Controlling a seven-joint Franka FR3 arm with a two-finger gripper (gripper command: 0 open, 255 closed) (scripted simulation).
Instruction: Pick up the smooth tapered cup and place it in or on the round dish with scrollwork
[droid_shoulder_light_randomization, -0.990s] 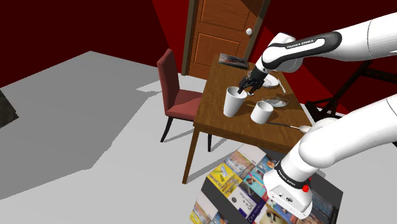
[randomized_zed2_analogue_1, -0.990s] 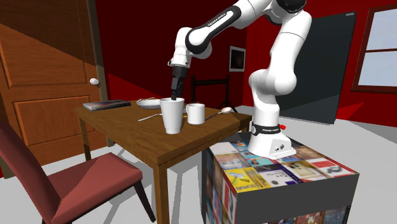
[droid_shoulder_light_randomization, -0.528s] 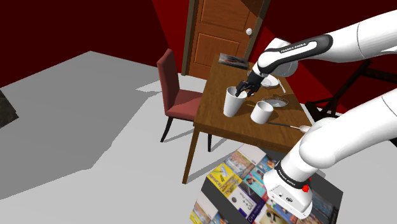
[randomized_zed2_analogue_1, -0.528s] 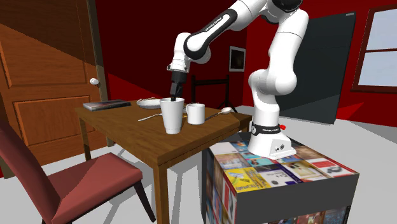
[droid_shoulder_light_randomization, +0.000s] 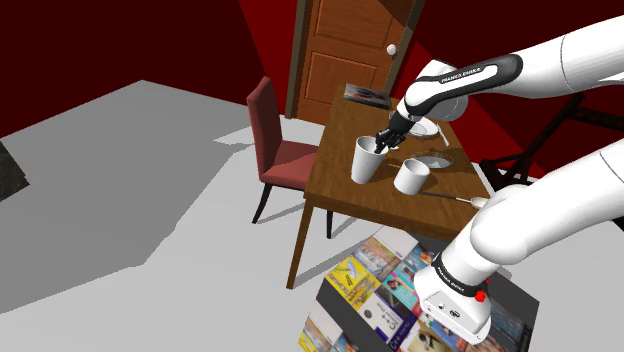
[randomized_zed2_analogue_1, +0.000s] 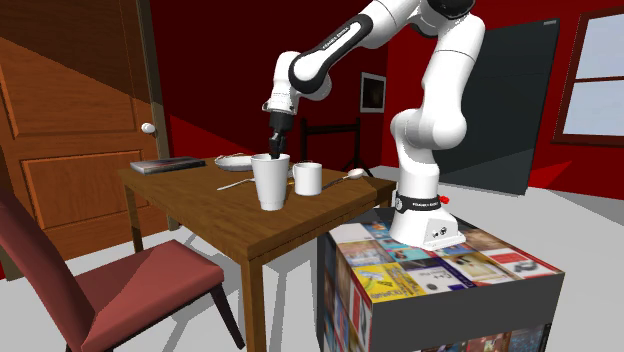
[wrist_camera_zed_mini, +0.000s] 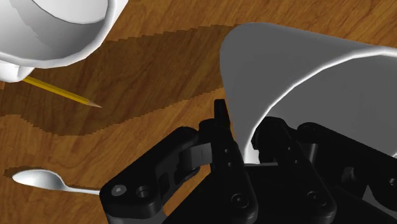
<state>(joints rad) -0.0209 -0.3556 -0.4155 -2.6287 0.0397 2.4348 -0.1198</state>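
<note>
My gripper (wrist_camera_zed_mini: 243, 129) clenched on cup (droid_shoulder_light_randomization: 366, 160) rim, one finger inside. Cup not yet lifted off table (droid_shoulder_light_randomization: 335, 190). Left to do: lift, carry to dish (droid_shoulder_light_randomization: 436, 160), 3 o'clock of cup in shoulder view.

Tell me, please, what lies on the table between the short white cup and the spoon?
A yellow pencil lies on the wooden table between the short white cup and the spoon. The wrist view shows this.
</note>
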